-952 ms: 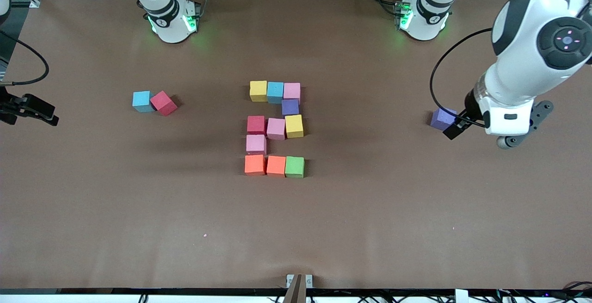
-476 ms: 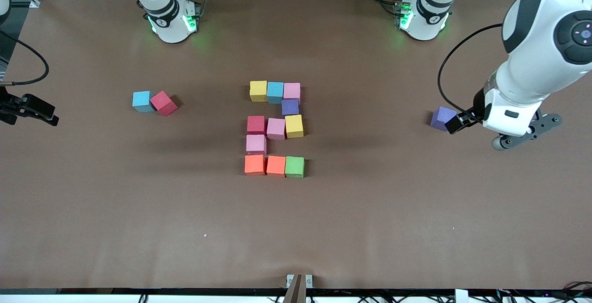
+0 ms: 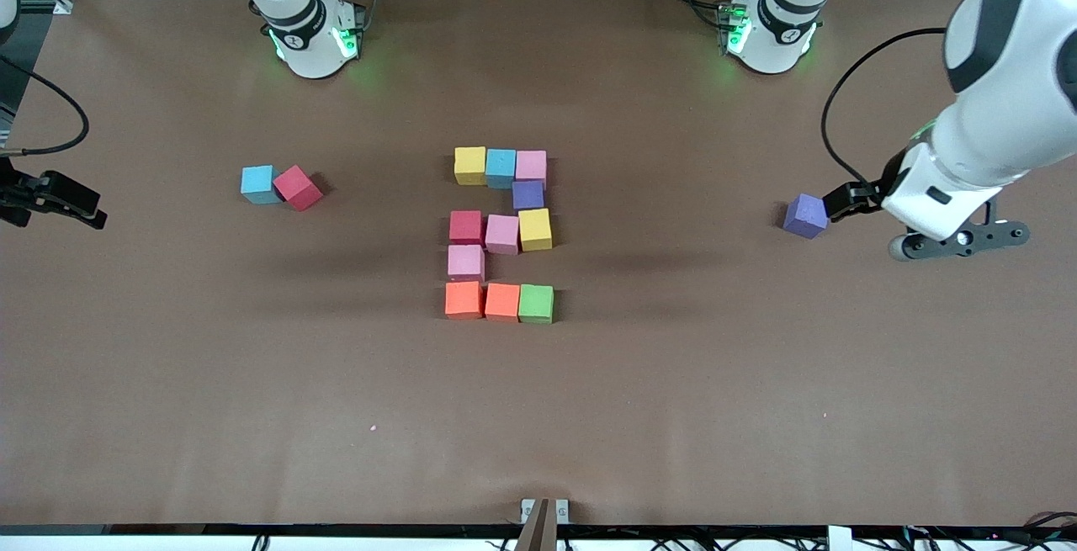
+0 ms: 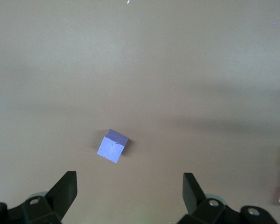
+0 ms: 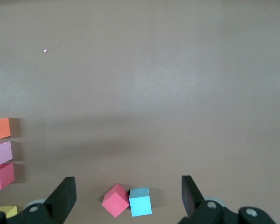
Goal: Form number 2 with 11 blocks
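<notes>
We hold our left gripper [image 4: 129,191] up over the worktop at the left arm's end, fingers [image 4: 65,189] spread wide with nothing between them. Our right gripper [image 5: 129,193] hangs likewise at the right arm's end, fingers [image 5: 189,190] apart and empty.

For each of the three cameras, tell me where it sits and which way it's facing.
Front view: high across the table, facing both arm bases; shows the number 2, spare blocks, and the left arm with the left tool.
Left wrist view: on the left arm's wrist, looking down at the lone purple block; open left tool fingers show.
Right wrist view: on the right wrist, looking down at the blue block and red block; open right tool fingers show.
Shared: every block seen in a wrist view also appears in front.
</notes>
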You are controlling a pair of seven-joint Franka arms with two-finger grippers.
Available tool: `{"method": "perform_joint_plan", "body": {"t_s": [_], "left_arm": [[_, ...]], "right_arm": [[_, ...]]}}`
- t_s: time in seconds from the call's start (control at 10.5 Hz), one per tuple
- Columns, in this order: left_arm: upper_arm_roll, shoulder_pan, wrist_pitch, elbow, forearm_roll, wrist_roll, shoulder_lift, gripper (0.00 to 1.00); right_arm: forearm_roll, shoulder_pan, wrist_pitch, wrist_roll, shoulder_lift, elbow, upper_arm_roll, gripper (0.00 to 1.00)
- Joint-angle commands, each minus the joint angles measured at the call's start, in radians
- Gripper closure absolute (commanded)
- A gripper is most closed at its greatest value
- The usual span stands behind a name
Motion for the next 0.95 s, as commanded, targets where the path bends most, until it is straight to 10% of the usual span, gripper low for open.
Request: {"method": "perform_joint_plan", "body": {"t_s": [0.0, 0.86], "left_arm": [[0.000, 0.035, -0.025, 0.024, -0.037, 0.047, -0.011, 0.00], [0.004, 0.026, -0.015, 0.079, -0.032, 0.248, -0.001, 0.00]], "right_arm": [[0.003, -0.006, -0.004, 0.011, 0.004, 0.013, 0.006, 0.00], [0.003, -0.008, -0.002, 0.013, 0.004, 0.011, 0.006, 0.00]]}}
